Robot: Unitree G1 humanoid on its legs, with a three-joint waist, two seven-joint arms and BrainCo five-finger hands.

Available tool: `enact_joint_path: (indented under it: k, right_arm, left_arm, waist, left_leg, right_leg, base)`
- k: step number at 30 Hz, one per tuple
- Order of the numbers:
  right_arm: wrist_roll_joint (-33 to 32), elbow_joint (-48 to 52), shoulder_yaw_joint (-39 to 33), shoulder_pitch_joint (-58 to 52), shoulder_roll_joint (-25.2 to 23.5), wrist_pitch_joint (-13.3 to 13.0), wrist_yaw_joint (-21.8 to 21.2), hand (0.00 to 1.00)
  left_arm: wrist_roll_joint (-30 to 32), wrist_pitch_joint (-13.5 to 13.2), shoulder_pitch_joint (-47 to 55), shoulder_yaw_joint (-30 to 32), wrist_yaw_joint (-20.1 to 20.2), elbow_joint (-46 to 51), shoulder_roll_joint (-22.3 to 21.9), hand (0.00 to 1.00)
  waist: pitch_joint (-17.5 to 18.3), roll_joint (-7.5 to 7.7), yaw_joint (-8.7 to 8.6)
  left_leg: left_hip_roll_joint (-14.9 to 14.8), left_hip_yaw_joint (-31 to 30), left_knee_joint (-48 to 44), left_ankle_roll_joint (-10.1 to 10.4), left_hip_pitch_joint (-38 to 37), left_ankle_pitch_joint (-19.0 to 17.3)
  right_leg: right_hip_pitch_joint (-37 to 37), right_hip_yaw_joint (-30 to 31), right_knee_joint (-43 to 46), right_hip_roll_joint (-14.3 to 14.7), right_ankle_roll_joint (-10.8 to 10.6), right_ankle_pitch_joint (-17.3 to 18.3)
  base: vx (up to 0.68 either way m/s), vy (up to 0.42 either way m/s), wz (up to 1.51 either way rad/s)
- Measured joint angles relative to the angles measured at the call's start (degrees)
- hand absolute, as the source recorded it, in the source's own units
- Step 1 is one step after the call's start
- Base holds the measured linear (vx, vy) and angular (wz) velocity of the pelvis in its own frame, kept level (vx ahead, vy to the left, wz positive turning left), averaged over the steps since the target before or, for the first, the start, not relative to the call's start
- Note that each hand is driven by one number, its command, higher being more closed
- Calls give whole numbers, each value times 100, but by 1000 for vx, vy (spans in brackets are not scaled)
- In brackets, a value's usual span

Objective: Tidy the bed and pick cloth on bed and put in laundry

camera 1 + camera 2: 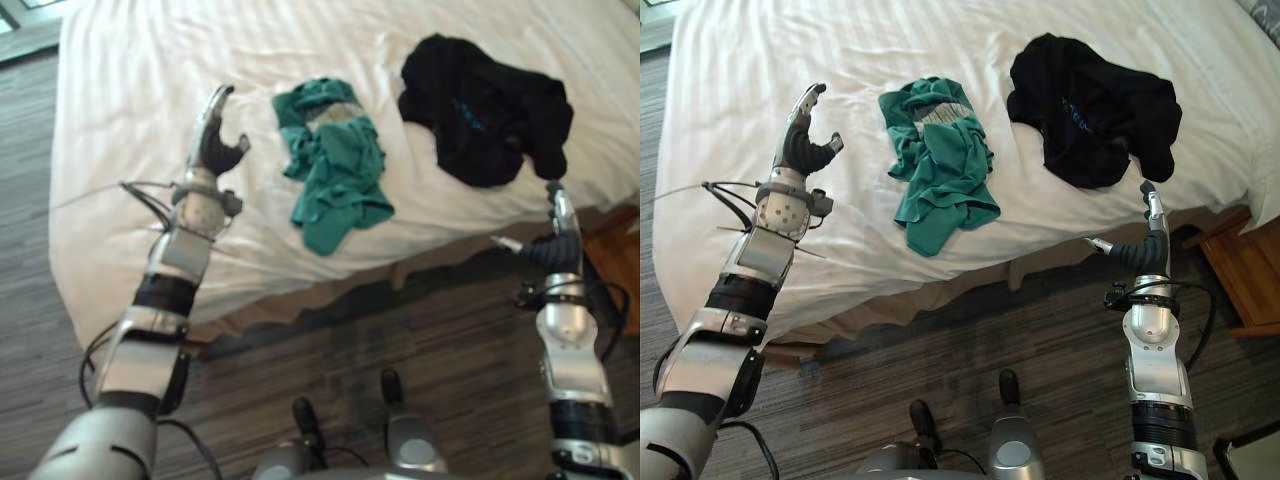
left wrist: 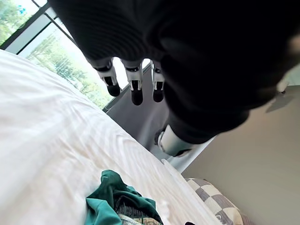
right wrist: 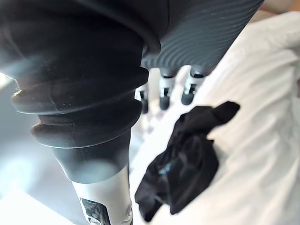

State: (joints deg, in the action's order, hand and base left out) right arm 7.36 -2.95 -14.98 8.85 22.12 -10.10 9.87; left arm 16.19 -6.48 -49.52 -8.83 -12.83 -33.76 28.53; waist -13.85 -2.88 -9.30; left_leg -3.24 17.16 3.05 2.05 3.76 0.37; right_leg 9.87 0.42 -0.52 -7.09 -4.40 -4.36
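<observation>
A crumpled green cloth (image 1: pixel 334 162) lies on the white bed (image 1: pixel 140 60) near its front edge. To its right sits a bunched black garment (image 1: pixel 486 106), partly draped toward the bed's edge. My left hand (image 1: pixel 213 142) hovers over the sheet left of the green cloth, open, fingers straight and holding nothing. My right hand (image 1: pixel 556 236) is raised in front of the bed's edge just below the black garment, open with fingers pointing up. The green cloth (image 2: pixel 117 206) shows past my left fingers (image 2: pixel 136 89), and the black garment (image 3: pixel 185 161) past my right fingers (image 3: pixel 165 93).
Dark wood-plank floor (image 1: pixel 400 330) runs in front of the bed. A brown wooden bedside piece (image 1: pixel 1245 265) stands at the right by the bed's corner. A checked pillow (image 2: pixel 215 199) lies at the head of the bed, near a plain wall.
</observation>
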Motion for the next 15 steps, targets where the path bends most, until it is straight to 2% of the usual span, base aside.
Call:
enact_joint_path:
  k: [2,6,8,10,15]
  right_arm:
    - [0,22,105,52,-39,-82,1,0]
    - [-3,202,213,72,-251,-102,3,0]
    - [-4,222,252,103,-304,-134,4,0]
    - [-4,223,380,72,-411,-203,5,0]
    - [-6,360,422,48,-594,-237,7,0]
  left_arm:
    - [44,-1,-293,-80,0,-284,8,0]
    - [54,14,-737,-209,-3,-851,94,0]
    - [55,52,-812,-218,-3,-970,103,0]
    - [76,95,-813,-237,4,-1039,100,0]
    - [228,131,-1072,-339,35,-1531,46,0]
  waist:
    - [-117,-22,-92]
    - [-290,-33,-129]
    - [-436,-33,-166]
    - [-532,-28,-294]
    - [-678,-30,-383]
  left_leg:
    - [-10,47,0,0,38,0]
    - [15,312,1,1,263,0]
    - [14,384,1,1,263,0]
    - [16,460,1,1,341,-1]
    - [29,693,-1,2,507,-1]
  right_leg:
    - [59,72,-25,8,27,-48]
    - [372,349,-175,10,19,-286]
    - [411,462,-214,-2,46,-372]
    - [535,547,-222,1,36,-418]
    - [793,787,-296,13,16,-555]
  base:
    - [-6,-12,-15]
    - [-23,-3,-33]
    - [-33,-4,-26]
    - [-29,-12,-20]
    - [-20,-33,-26]
